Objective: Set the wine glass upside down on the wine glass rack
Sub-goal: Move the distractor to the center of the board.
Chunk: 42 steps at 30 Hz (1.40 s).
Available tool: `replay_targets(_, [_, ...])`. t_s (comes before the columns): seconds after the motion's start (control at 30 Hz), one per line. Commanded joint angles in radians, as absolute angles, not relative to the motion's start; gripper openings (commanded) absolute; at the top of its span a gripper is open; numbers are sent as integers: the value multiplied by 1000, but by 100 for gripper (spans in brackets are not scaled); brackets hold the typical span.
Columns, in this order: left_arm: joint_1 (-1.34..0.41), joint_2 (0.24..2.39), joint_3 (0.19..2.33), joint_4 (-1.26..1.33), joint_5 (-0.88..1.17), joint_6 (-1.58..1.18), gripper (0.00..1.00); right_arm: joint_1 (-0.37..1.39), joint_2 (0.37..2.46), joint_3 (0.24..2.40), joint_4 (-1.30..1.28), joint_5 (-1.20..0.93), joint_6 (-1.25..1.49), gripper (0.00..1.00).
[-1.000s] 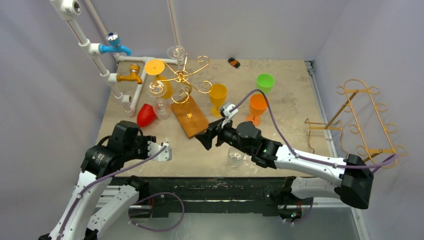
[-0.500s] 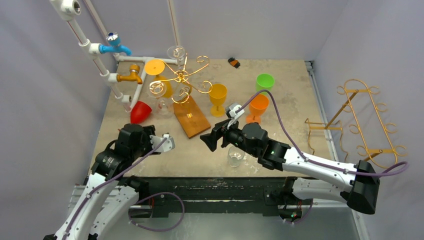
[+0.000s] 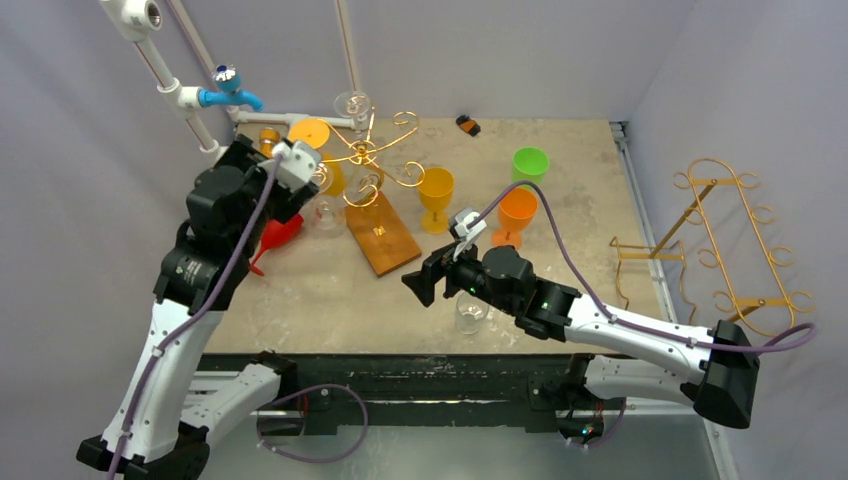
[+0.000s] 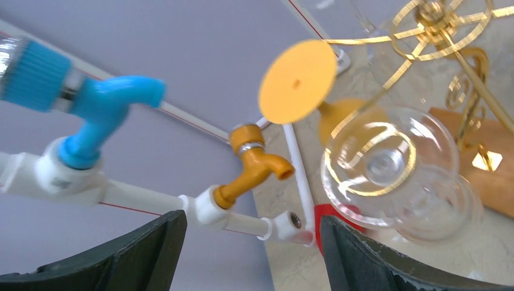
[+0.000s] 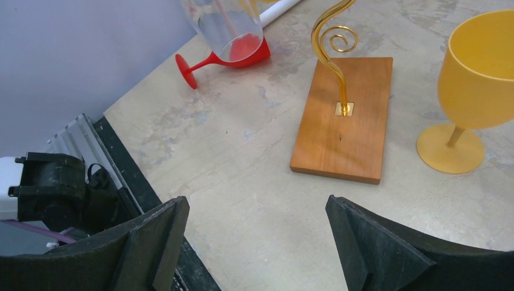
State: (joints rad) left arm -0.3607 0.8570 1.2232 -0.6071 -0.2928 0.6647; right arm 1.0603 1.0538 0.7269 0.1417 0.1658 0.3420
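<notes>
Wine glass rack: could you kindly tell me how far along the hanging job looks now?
Done: a yellow glass and a clear glass seem to hang upside down on the rack. In hand: nothing; left gripper and right gripper are open. Remaining: the red glass lying on its side and an upright glass near the right gripper.

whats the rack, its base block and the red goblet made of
rack: thin metal wire, shiny gold finish, bent into curls.
base block: wood, smooth brown, faint grain, maybe varnished.
red goblet: probably plastic, judging by its solid even colour.
</notes>
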Motion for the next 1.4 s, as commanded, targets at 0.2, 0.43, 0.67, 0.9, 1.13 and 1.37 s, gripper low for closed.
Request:
replay_targets(0.2, [-310, 1034, 1817, -830, -402, 372, 90, 1068, 1034, 734, 147, 170, 327, 96])
replay_targets(0.43, [-409, 1199, 2317, -811, -620, 435, 93, 1067, 1025, 737, 137, 161, 330, 96])
replay_targets(0.67, [-520, 1035, 1934, -574, -895, 641, 99, 1066, 1030, 750, 137, 149, 330, 96])
replay_targets(0.9, [-525, 1321, 2360, -827, -581, 572, 95, 1066, 1063, 774, 118, 135, 330, 96])
replay_targets(1.13, [-526, 1488, 2328, -553, -486, 674, 100, 1067, 1067, 807, 96, 169, 341, 96])
replay_targets(1.37, [-212, 1520, 2231, -295, -462, 723, 100, 1067, 1093, 817, 84, 184, 335, 97])
